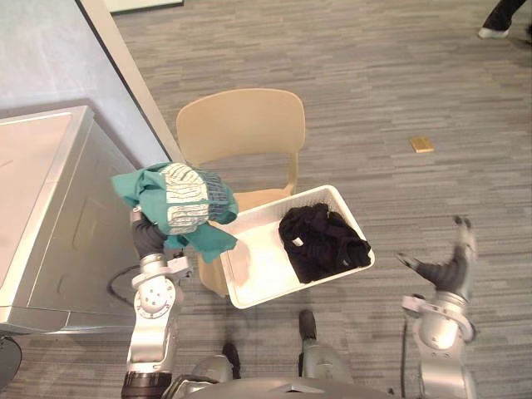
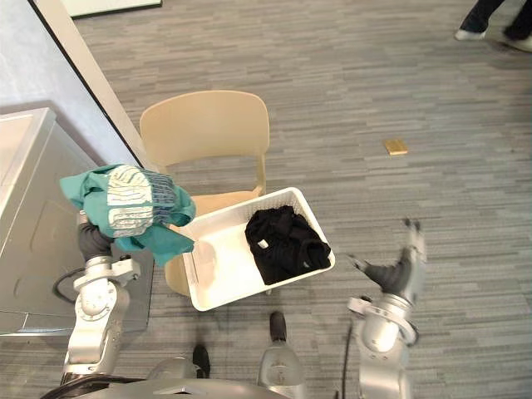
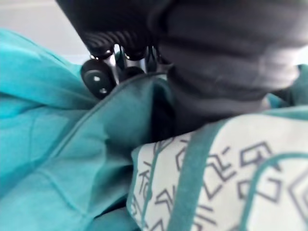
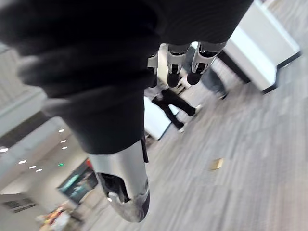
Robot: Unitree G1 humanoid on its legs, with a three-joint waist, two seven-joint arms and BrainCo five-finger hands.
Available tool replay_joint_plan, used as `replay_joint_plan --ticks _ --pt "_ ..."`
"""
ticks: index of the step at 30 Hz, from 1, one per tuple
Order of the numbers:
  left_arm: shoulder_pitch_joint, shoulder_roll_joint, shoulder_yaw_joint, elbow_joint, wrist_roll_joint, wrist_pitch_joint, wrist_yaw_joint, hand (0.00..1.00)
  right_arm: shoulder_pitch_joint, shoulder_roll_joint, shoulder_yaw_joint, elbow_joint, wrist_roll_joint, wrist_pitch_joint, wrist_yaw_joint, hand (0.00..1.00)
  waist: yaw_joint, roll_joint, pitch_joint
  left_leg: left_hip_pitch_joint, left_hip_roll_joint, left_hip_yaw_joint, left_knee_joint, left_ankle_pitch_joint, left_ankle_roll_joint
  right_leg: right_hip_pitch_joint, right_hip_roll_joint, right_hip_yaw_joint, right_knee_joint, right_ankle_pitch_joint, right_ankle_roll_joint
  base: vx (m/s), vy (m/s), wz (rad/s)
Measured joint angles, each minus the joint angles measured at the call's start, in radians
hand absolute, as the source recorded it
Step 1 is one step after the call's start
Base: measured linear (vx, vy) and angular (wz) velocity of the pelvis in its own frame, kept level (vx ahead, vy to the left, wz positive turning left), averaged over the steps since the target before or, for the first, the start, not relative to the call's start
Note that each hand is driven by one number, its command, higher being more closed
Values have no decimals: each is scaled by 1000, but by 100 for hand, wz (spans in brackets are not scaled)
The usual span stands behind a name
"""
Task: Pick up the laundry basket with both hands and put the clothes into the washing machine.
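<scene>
**Head camera, either eye.** Found the laundry basket (image 1: 253,268) resting on the seat of a pale wooden chair (image 1: 241,125), in neither hand. Noted black clothes (image 1: 322,241) heaped in the right half of the basket, with the left half bare. Recorded a washing machine (image 1: 58,208) at the far left, just beside the chair. Observed the left hand (image 1: 148,238) up between machine and basket, carrying a teal garment (image 1: 181,202) with a pale patterned panel, the cloth bunched over the top of the hand and hanging past the basket's left end. Observed the right hand (image 1: 446,268) well apart from the basket on the right, up over grey carpet (image 1: 374,91), fingers straight and thumb spread wide, holding nothing. Logged a small tan object (image 1: 421,144) on the carpet beyond the basket, and a person (image 1: 502,18), legs and shoe only, at the far right corner.

**Left wrist view.** Saw dark-tipped fingers (image 3: 98,79) bent down into a fold of the teal garment, gripping it, with the patterned panel close under the wrist cover.

**Right wrist view.** Confirmed fingers (image 4: 180,65) straight in a row, thumb set apart, nothing between them. Noted the tan object on the carpet and a person walking in the distance.
</scene>
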State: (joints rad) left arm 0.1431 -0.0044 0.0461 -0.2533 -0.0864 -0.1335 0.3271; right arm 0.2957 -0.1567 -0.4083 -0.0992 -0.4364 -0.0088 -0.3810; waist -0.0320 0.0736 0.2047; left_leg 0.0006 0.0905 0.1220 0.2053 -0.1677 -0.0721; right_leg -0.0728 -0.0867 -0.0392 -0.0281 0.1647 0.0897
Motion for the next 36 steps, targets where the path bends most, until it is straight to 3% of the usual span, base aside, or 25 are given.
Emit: replay_joint_plan --ticks 5,8,9,12,13,15,17,18,19,21,23,26,28,30,32,33,34,36 --pt "34 -1 43 -32 -41 -8 -12 100 6 12 -178 249 9 94 -20 0 9 1 -14 -38 14 -42 63 -22 13 3 2 -42 37 -25 -15 -56 0 24" --pt "63 -7 54 -65 -48 -9 -12 100 44 58 -231 381 45 103 -43 0 9 -15 -46 -18 115 142 91 -51 87 0 1 -92 115 -60 -31 -44 -55 41" --pt "71 -11 57 -79 -47 -13 -14 100 51 71 -264 458 65 104 -44 0 8 -26 -56 -3 149 212 96 -51 98 2 -15 -115 132 -73 -34 -14 -32 51" --pt "75 -31 66 -86 -47 -27 -35 100 43 69 -353 687 101 97 -40 0 10 -30 -58 -43 206 232 252 -70 108 1 -31 -160 149 -80 -42 -98 65 39" --pt "82 -38 72 -77 -47 -28 -44 100 41 61 -390 809 143 90 -29 0 15 -29 -59 -57 232 200 409 -102 89 11 -42 -168 154 -79 -40 -208 133 21" --pt "97 -47 74 -43 -48 -37 -52 100 54 49 -415 981 231 90 17 0 11 -15 -82 -49 251 89 575 -150 24 13 -50 -178 146 -64 -23 -229 201 24" --pt "103 -61 71 -16 -48 -37 -52 100 58 53 -406 1059 296 91 66 0 -1 13 -108 -47 251 12 559 -156 -10 -13 -50 -191 128 -30 -6 -183 303 36" --pt "105 -62 75 5 -48 -35 -57 100 48 74 -381 1088 324 92 90 0 -6 18 -126 -44 236 9 465 -214 -108 -43 -57 -191 104 2 10 -284 455 50" --pt "107 -63 73 16 -48 -34 -58 100 22 112 -339 1125 344 93 114 0 -10 2 -134 -36 188 32 344 -278 -99 -74 -79 -186 76 20 12 -262 357 39" --pt "128 -44 78 50 -49 -31 -55 100 -12 169 -257 1170 356 96 139 0 17 -61 -123 -47 141 53 322 -257 -74 -96 -98 -166 100 8 11 -291 234 6" --pt "166 -44 70 54 -49 -27 -51 100 -14 173 -161 1158 353 91 155 0 27 -70 -126 -70 127 50 340 -261 -62 -87 -76 -158 135 -7 -3 -191 106 2" --pt "177 -32 59 54 -50 -27 -50 100 -10 157 -36 1117 332 89 156 0 28 -71 -119 -97 98 38 349 -230 -19 -113 -90 -114 186 -109 -11 -133 74 21" --pt "178 -36 59 53 -52 -29 -49 100 -14 150 8 1102 307 90 156 0 36 -71 -118 -94 95 36 330 -206 -7 -177 -80 -58 404 -176 0 -76 -45 35" --pt "182 -51 38 53 -62 -30 -49 100 -16 145 53 1093 282 87 155 0 53 -77 -118 -90 65 -17 284 -162 -16 -161 -43 7 688 -358 18 -29 -128 63" --pt "189 -74 14 54 -67 -30 -50 100 -10 131 106 1079 282 74 154 0 63 -101 -118 -111 18 -64 245 -124 -27 -125 -29 81 665 -463 39 -51 -272 85" --pt "189 -73 -9 73 -67 -28 -51 100 -11 118 135 1055 279 68 157 0 73 -96 -112 -142 7 -99 235 -112 -32 -104 -15 102 613 -517 30 -88 -296 90" --pt "195 -72 -19 79 -67 -24 -53 100 -15 107 144 1049 277 65 157 0 79 -85 -111 -146 9 -112 214 -97 -27 -105 -8 91 603 -515 26 -90 -228 75" --pt "210 -72 -38 77 -67 -22 -59 100 -22 90 183 1022 270 56 154 0 87 -77 -110 -145 -1 -171 111 -7 -37 -113 -17 26 596 -520 17 -83 -230 83"
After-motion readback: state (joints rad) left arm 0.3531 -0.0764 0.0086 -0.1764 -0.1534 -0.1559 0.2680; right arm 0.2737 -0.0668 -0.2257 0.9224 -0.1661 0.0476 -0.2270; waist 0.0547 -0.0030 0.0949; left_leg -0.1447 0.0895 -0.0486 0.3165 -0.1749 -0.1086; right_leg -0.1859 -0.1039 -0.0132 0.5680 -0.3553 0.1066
